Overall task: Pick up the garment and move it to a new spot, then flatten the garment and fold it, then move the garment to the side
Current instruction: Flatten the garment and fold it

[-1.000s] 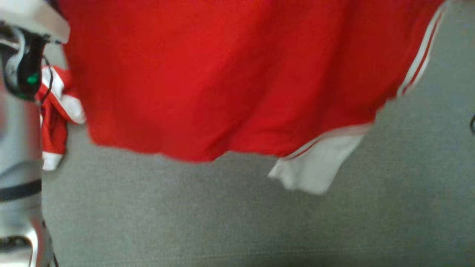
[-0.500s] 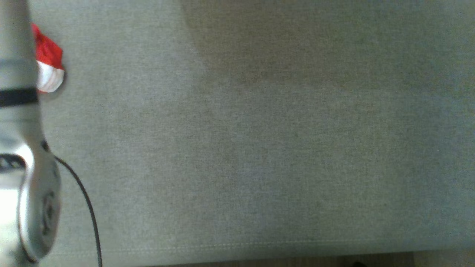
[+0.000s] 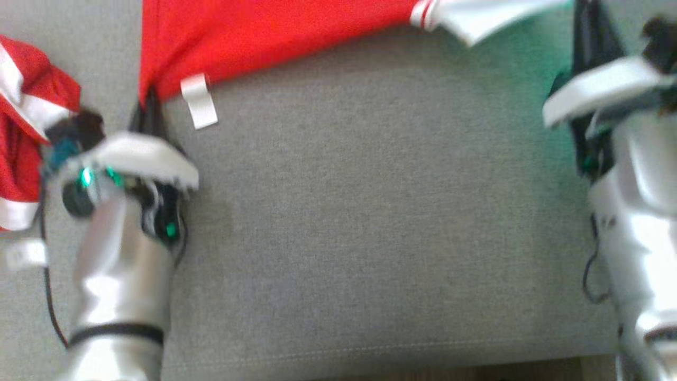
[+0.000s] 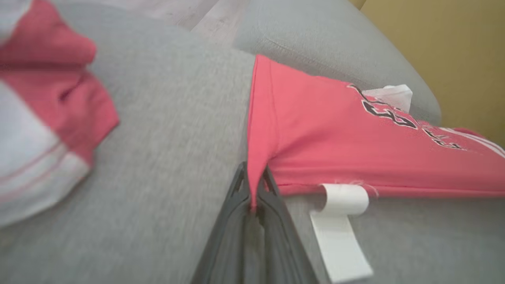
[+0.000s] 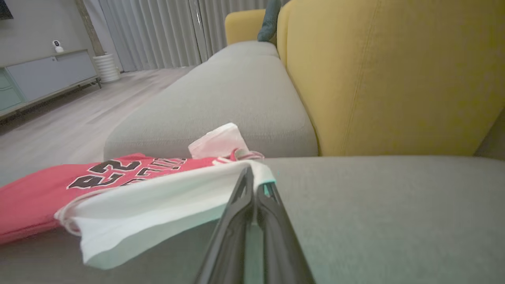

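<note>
Grey cushion (image 3: 370, 211) bears red, white-trimmed garment (image 3: 275, 32), seemingly flat.

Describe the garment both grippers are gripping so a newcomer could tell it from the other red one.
On the grey seat cushion in front of the yellow backrest, a red garment lies stretched out. The left gripper pinches its red corner, the right gripper its white edge. Unlike the crumpled red-and-white heap to its left, it shows black lettering and a white tag.
</note>
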